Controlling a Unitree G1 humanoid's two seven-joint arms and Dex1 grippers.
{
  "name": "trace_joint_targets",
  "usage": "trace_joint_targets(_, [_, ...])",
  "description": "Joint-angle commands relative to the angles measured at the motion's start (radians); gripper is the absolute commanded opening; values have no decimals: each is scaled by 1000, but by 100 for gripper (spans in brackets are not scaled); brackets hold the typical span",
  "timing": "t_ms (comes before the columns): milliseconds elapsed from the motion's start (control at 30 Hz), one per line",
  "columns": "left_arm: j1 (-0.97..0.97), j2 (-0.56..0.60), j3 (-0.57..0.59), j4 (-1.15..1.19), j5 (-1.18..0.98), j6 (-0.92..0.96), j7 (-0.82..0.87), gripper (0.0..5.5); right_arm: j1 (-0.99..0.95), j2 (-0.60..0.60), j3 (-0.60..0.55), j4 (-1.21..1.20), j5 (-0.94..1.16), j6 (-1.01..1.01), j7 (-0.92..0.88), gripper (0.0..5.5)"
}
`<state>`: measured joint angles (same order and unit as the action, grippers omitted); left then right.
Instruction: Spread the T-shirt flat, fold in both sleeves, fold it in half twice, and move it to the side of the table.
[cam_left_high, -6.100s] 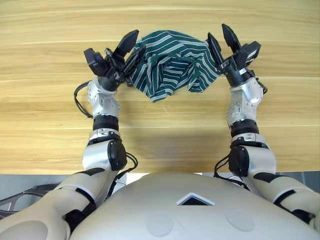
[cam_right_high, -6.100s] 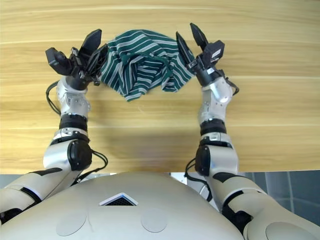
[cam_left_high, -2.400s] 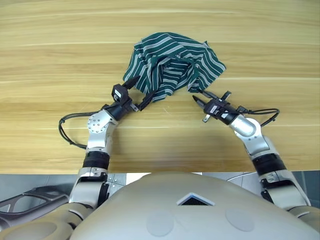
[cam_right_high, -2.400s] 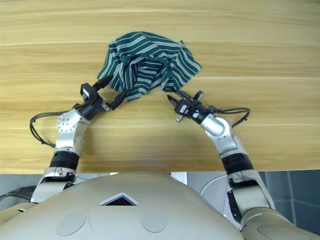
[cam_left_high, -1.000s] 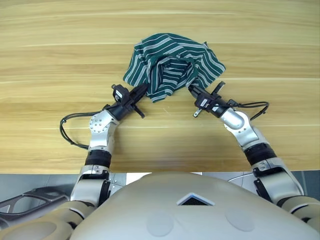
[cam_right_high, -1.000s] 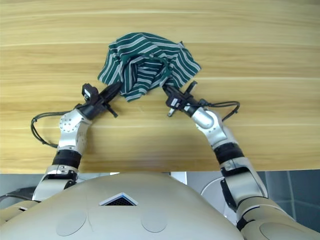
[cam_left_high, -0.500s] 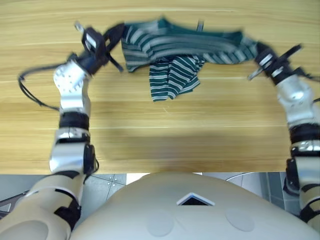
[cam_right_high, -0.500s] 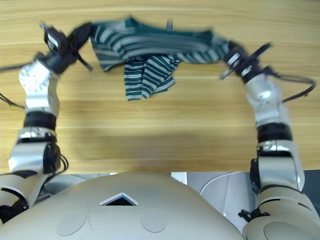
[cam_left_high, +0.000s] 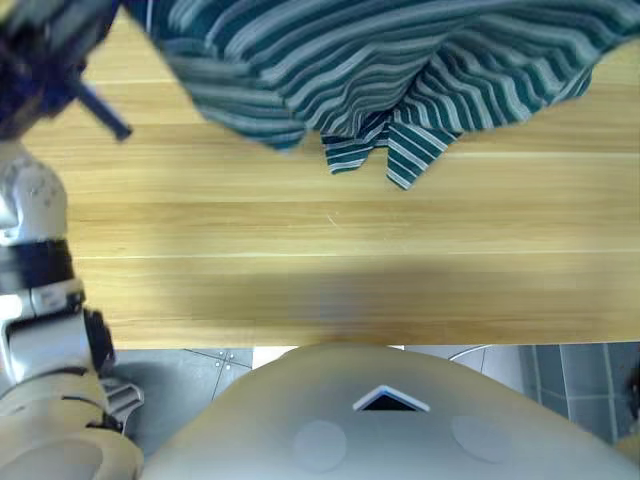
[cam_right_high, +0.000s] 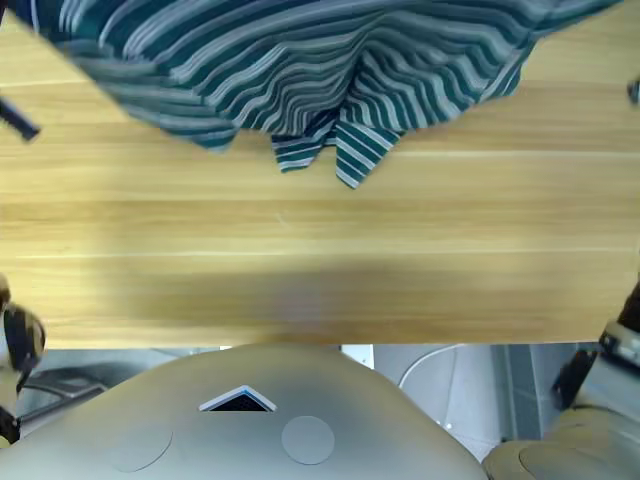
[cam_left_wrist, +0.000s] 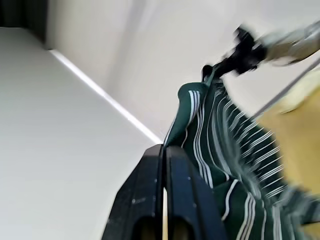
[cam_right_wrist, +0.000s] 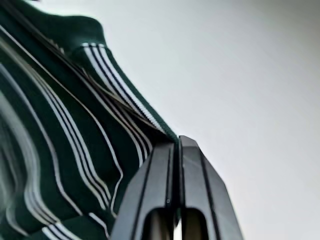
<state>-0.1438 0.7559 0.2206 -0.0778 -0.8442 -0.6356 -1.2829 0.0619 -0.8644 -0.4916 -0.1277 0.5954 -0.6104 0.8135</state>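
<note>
The wooden table (cam_left_high: 330, 260) runs broad beneath me, and the green striped T-shirt (cam_left_high: 400, 60) hangs above its far half, stretched across the top of the head views between my two arms. It is off the wood over most of its width, though I cannot tell whether the lowest folds brush it. I judge this to be the spreading step, barely begun: the cloth is bunched and doubled in the middle, where a twisted tail (cam_left_high: 390, 150) droops lowest. To do it well I would hold the span taut and level and lower that tail onto the wood first. Then I would lay the held edge down away from it, so the body opens out without trapping the twist underneath. Uneven heights would skew the shirt and cost me at the sleeve folds. The left gripper (cam_left_wrist: 163, 149) has its fingers pressed together on a ribbed edge of the shirt, and the right gripper (cam_right_wrist: 176, 142) is likewise clamped on a striped hem. Both pinches look thin, right at the tips, so I would avoid any sharp tug.
</note>
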Motion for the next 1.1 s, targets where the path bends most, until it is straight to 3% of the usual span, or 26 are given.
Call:
trace_joint_targets(33, [272, 64, 245, -258, -339, 172, -316, 4, 315, 66, -178, -221, 368, -91, 493, 0])
trace_joint_targets(133, [132, 62, 193, -116, -220, 194, -263, 4, 201, 35, -78, -97, 148, -65, 399, 0])
trace_joint_targets(300, [-526, -29, -98, 587, 480, 33, -43, 4, -481, 14, 235, 453, -594, 64, -21, 0])
trace_joint_targets(333, [-664, -37, -136, 728, 588, 16, 49, 4, -630, 20, 306, 580, -743, 88, -146, 0])
trace_joint_targets(400, [-990, -47, -202, 993, 806, 75, 472, 4, -966, 57, 396, 829, -930, 179, -476, 0])
trace_joint_targets(467, [-1213, -35, -161, 1115, 882, 99, 869, 4, -1165, 76, 353, 922, -929, 194, -694, 0])
trace_joint_targets(533, [-1249, -11, -62, 1094, 837, -10, 952, 4, -1166, 65, 271, 855, -864, 123, -732, 0])
trace_joint_targets(633, [-1126, 17, 17, 1020, 775, -182, 876, 4, -1006, 46, 201, 724, -773, 44, -658, 0])
trace_joint_targets(733, [-847, 24, 18, 962, 667, -334, 648, 4, -733, 41, 157, 570, -679, -8, -547, 0])
trace_joint_targets(800, [-623, -5, 7, 836, 470, -272, 395, 4, -573, 33, 157, 485, -626, -29, -465, 0])
trace_joint_targets(967, [-233, -26, -109, 590, 247, -109, -13, 4, -317, 4, 212, 320, -529, -43, -278, 0])
trace_joint_targets(1100, [-50, -30, -156, 542, 256, -107, -182, 4, -1, -43, 314, 133, -428, -150, -65, 0])
